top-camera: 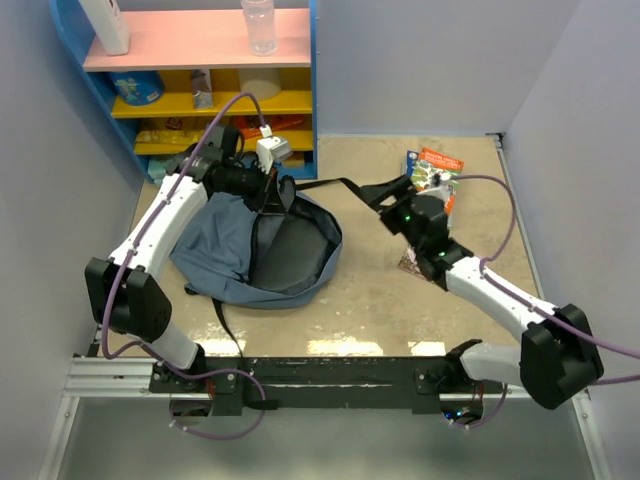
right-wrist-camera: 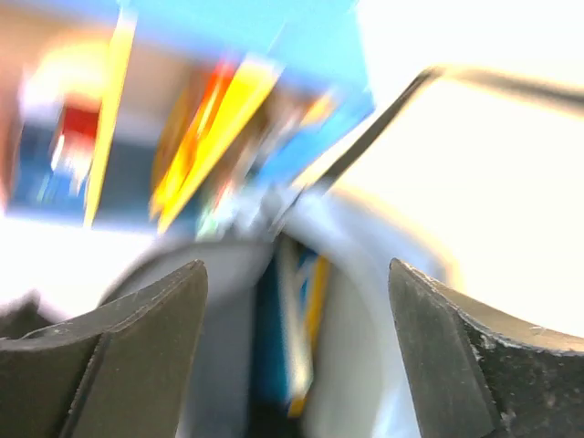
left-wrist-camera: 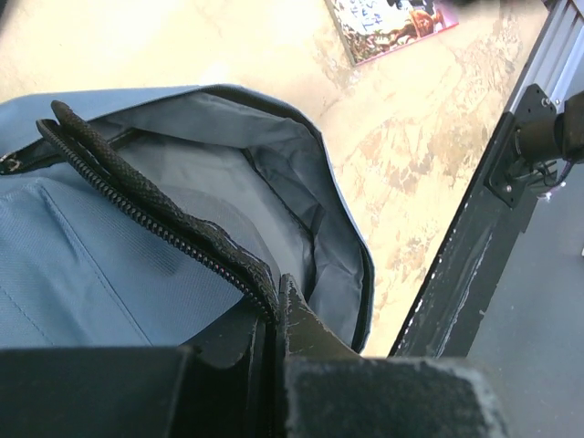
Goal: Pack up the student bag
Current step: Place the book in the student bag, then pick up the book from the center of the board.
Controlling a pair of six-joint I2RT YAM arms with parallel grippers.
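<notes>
The student bag (top-camera: 225, 245) lies on the left half of the worktop (top-camera: 400, 310), a bit nearer the far edge than the near edge. It is soft and blue. Its mouth is wide open and faces the right side, so the grey inside shows. The black zipper (left-wrist-camera: 146, 205) runs along the open rim.

The left pincer (top-camera: 268, 190) is at the far side of the bag. Its fingers are pressed together on the bag's rim, right where the zipper is. The rim is pulled up a little there.

A black strap (top-camera: 340, 184) runs from the far side of the bag toward the middle of the worktop. The right pincer (top-camera: 381, 193) is just beside the end of that strap. Its two fingers (right-wrist-camera: 137, 328) stand far apart with nothing between them. I cannot tell if it touches the strap, because the right wrist view is all blurry.

A bright book (top-camera: 438, 172) lies flat near the far right corner of the worktop, just past the right pincer. A colourful booklet (left-wrist-camera: 383, 23) lies flat on the right half, partly under the right arm.

A blue shelf (top-camera: 312, 70) with a pink top stands at the far left corner. A clear bottle (top-camera: 258, 25) stands on the top.
</notes>
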